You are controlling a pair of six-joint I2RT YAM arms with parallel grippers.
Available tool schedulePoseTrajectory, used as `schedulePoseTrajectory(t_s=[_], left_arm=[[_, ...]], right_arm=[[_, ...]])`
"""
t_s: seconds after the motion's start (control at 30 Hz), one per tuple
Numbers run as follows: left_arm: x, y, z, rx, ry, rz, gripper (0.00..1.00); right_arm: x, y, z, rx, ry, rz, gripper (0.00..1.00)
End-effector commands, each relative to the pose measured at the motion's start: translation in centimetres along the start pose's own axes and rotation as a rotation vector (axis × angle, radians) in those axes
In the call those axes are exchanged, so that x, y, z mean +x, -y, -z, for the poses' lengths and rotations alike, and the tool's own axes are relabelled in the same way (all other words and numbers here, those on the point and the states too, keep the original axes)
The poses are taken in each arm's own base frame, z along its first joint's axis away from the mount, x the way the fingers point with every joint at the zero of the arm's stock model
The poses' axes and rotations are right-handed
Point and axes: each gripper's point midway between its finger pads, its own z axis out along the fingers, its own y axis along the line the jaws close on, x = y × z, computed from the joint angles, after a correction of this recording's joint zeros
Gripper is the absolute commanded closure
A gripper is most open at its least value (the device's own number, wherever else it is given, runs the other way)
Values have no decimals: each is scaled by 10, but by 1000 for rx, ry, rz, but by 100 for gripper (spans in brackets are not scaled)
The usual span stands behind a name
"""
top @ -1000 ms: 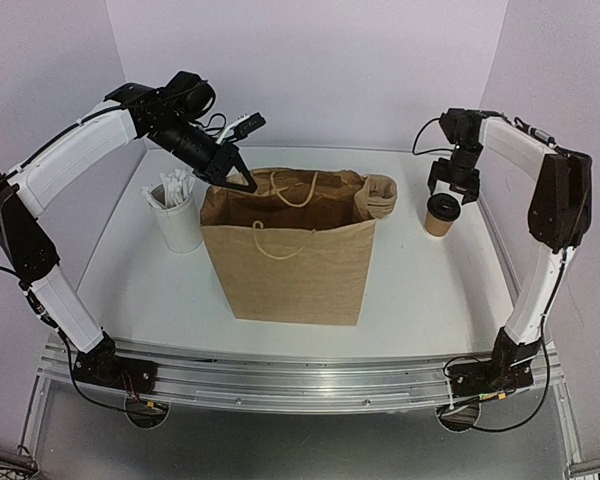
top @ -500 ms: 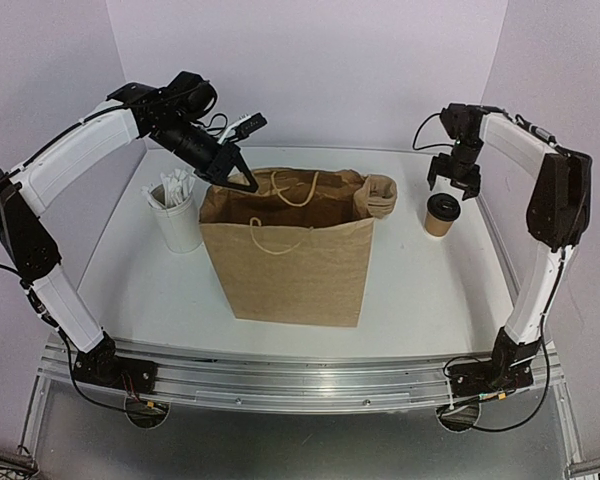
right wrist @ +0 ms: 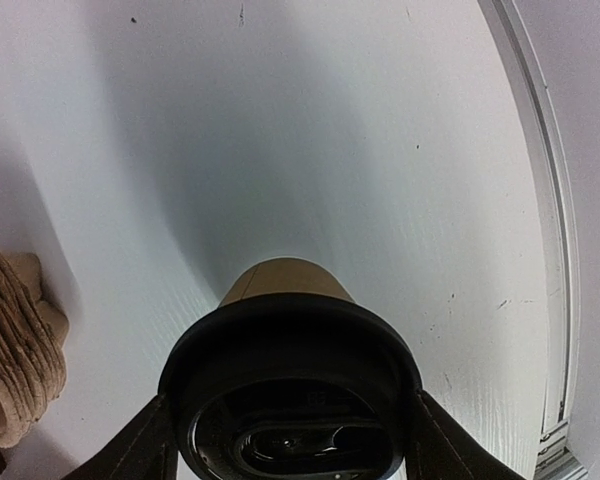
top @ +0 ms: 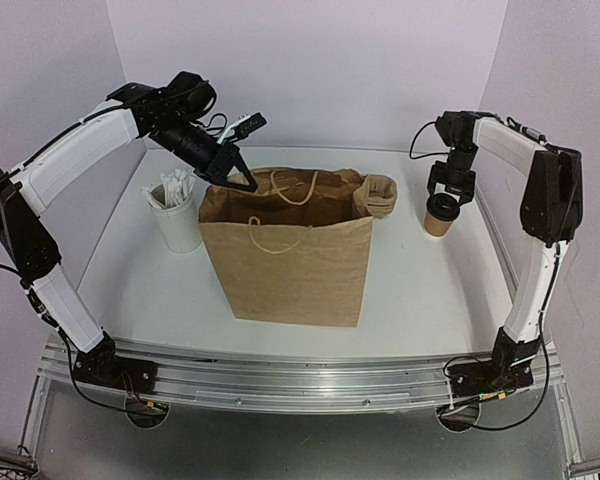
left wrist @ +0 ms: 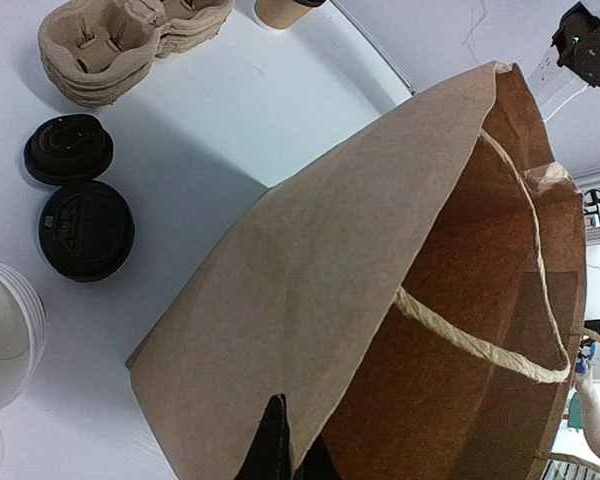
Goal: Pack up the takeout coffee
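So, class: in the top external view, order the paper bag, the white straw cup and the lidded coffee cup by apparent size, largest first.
1. paper bag, by far the largest
2. white straw cup
3. lidded coffee cup, the smallest

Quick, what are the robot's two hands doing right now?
Left gripper: shut on the paper bag rim.
Right gripper: open, jaws either side of the coffee cup.

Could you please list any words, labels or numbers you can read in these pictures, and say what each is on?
No text can be read anywhere.
Lid of the takeout coffee: raised marks, too blurred to read.
Two loose black lids: moulded marks, too small to read.
Paper bag: plain, no print.
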Motion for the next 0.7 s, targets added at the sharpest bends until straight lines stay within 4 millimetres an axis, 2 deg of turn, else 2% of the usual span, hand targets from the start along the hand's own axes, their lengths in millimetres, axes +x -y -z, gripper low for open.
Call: schedulePoseTrajectory(t_s=[0.0, 0.37, 0.67], left_arm=[[-3, 0, 3, -5, 0, -13, 100], [-4, 1, 2, -1, 0, -13, 100], [-4, 0, 2, 1, 0, -14, 100]], right_arm=[[8, 5, -5, 17, -32, 9, 34], [11, 7, 10, -5, -22, 12, 47], [6, 3, 49, -68, 20, 9, 53]])
